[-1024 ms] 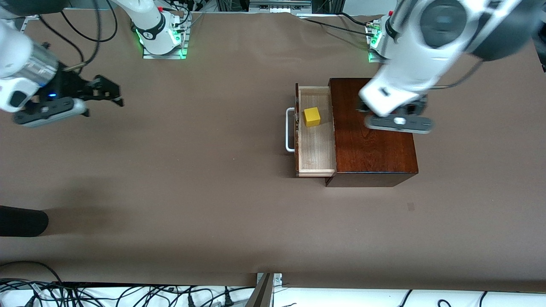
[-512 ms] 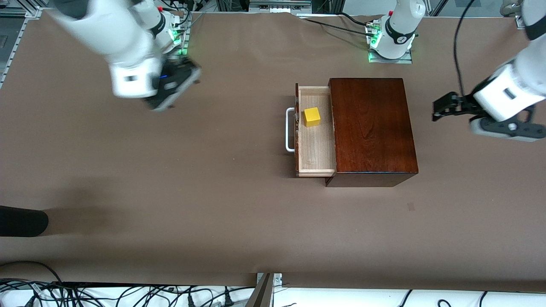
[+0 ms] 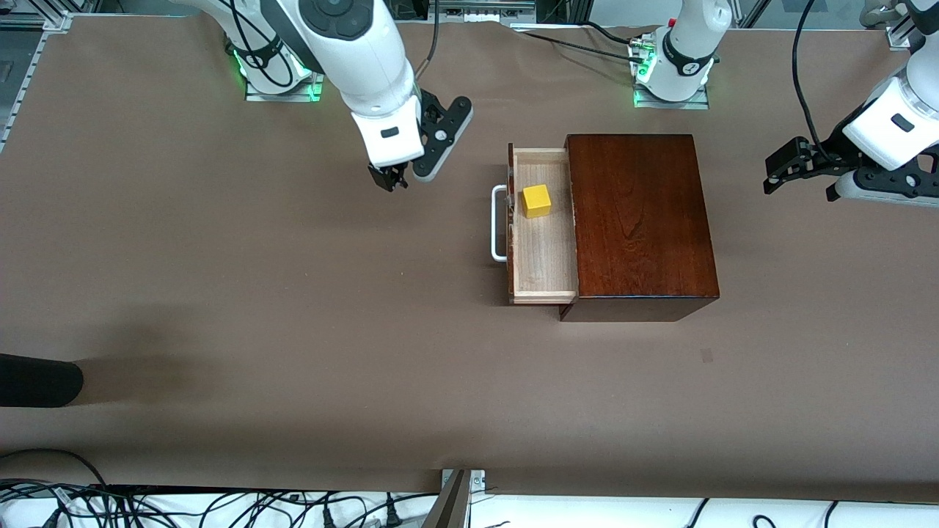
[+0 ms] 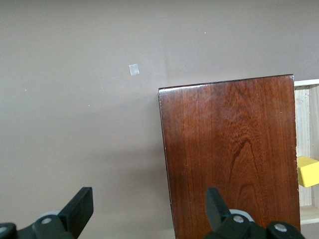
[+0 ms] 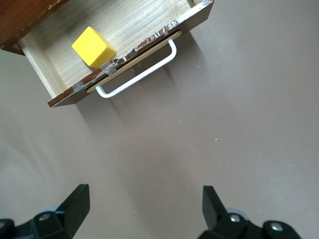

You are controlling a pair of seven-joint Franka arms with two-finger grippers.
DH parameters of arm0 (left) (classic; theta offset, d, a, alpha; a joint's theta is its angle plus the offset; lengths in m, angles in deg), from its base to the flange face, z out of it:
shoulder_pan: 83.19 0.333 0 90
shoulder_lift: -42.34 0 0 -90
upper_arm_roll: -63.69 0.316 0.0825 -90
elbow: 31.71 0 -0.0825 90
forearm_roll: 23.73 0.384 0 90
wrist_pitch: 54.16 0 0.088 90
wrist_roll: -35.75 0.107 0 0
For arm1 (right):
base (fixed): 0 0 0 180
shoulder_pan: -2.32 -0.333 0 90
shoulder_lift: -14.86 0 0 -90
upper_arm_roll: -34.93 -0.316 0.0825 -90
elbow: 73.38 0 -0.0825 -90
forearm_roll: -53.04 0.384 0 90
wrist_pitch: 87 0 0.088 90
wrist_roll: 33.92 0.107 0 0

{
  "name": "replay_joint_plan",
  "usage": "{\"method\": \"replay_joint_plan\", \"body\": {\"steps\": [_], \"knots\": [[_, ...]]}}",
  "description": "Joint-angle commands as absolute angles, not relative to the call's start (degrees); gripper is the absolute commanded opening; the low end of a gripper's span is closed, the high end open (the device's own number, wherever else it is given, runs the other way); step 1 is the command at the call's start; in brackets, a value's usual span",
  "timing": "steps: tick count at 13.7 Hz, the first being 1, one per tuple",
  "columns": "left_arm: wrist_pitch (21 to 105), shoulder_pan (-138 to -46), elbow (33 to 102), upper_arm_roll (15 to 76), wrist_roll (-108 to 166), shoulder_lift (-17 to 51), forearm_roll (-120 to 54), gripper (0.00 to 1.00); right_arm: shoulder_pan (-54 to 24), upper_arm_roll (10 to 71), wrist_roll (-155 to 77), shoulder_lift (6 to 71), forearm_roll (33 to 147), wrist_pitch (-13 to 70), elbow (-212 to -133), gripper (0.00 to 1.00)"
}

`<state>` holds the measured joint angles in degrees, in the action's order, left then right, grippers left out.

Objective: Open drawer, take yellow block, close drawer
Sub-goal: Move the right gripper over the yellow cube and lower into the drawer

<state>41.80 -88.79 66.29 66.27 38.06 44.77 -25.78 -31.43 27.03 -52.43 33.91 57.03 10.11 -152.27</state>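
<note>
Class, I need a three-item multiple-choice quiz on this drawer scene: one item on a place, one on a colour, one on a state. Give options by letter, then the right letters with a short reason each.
1. Where is the yellow block?
A. on top of the wooden box
B. in the drawer
C. on the table

2. What colour is the drawer's handle?
A. white
B. black
C. yellow

3. How does the right hand stand?
A. shut on the block
B. shut on the handle
C. open, holding nothing

Answers:
1 B: it sits on the drawer's pale floor.
2 A: a white bar on the dark front.
3 C: the right wrist view shows its fingers spread over bare table.
</note>
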Motion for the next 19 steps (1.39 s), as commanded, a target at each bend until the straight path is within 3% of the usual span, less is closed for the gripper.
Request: {"method": "replay_joint_plan", "body": {"steps": [1,11,19], "knots": [[42.1,-89.4,66.8,66.3,39.3,45.3,-24.4,1.00,-32.2,27.6,-53.7,34.5,55.7,8.9,-150.1,1.00],[41.4,-90.1,65.2,66.1,39.4,44.5,-22.9,1.00,-42.6,27.5,-61.1,48.5,48.5,13.8,-138.5,1.00],[41.0,-90.1,65.1,65.9,39.4,44.6,-23.0,1.00,-48.1,27.6,-65.3,56.2,45.0,25.6,-137.8,1.00]]}}
